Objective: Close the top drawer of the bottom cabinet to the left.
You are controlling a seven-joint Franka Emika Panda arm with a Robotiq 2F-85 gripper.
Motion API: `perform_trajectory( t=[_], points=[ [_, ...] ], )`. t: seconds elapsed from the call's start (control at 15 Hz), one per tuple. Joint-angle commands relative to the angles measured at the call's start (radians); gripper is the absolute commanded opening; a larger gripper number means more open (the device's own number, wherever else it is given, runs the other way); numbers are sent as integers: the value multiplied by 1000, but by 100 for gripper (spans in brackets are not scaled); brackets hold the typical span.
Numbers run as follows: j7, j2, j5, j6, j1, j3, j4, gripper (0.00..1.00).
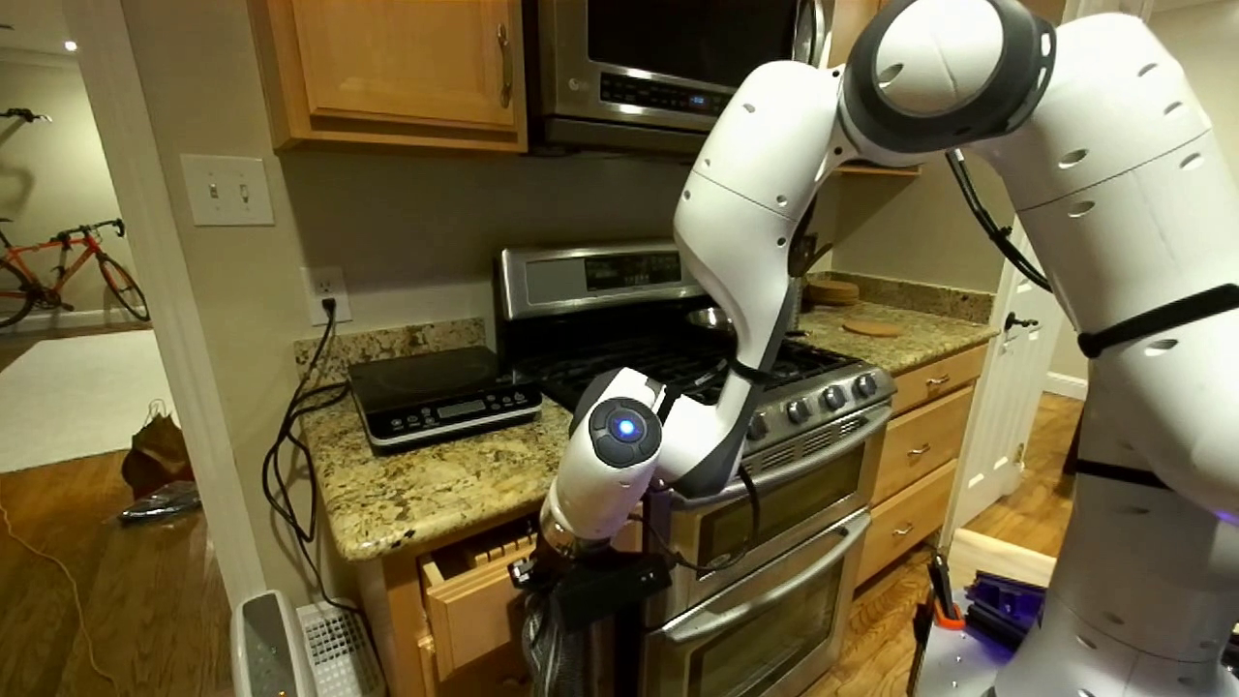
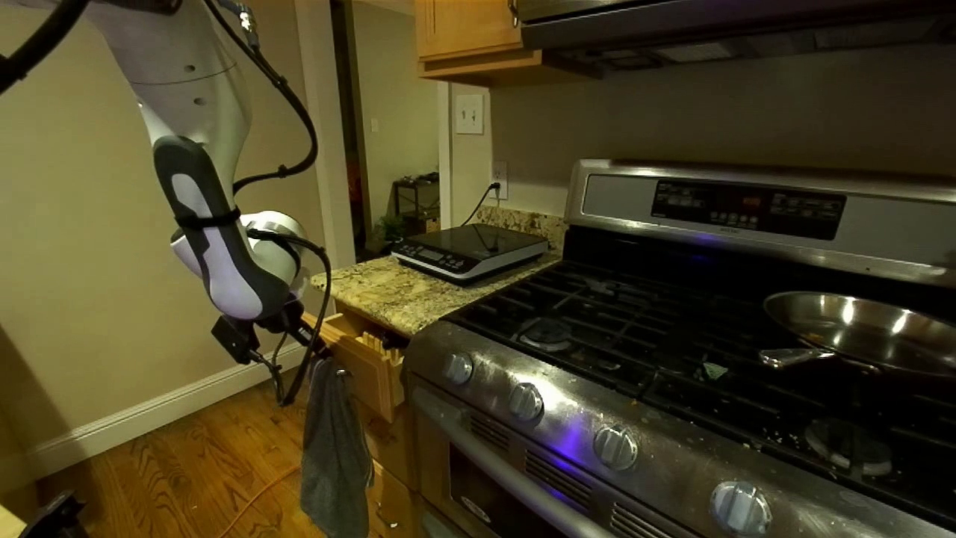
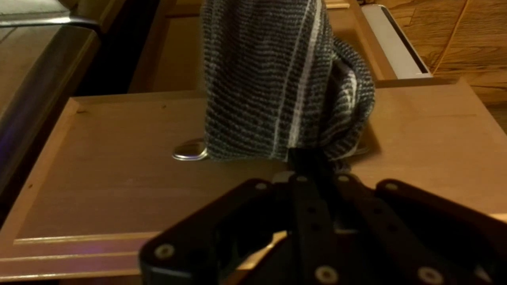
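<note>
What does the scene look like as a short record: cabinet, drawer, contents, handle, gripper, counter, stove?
bottom cabinet: oak, beside the stove
top drawer: partly open
drawer contents: pale wooden dividers; rest hard to make out
handle: on the drawer front, mostly hidden by a gray striped towel
gripper: by the handle, fingers close together; whether they pinch the towel is unclear
counter: speckled granite, portable cooktop on it
stove top: steel pan on the grates
task status: drawer not yet closed

Top drawer point(image 1: 474, 620) — oak, partly open — in granite-topped bottom cabinet point(image 1: 398, 602).
</note>
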Motion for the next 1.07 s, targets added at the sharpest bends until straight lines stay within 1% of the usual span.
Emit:
perform_trajectory(
  t=[0.0,0.47,1.0],
  points=[
    [95,57,-106,-22,-6,-15,63,7],
    [140,134,-210,-66,-13,-29,174,8],
    [138,160,-247,-75,-16,-33,211,8]
  ],
)
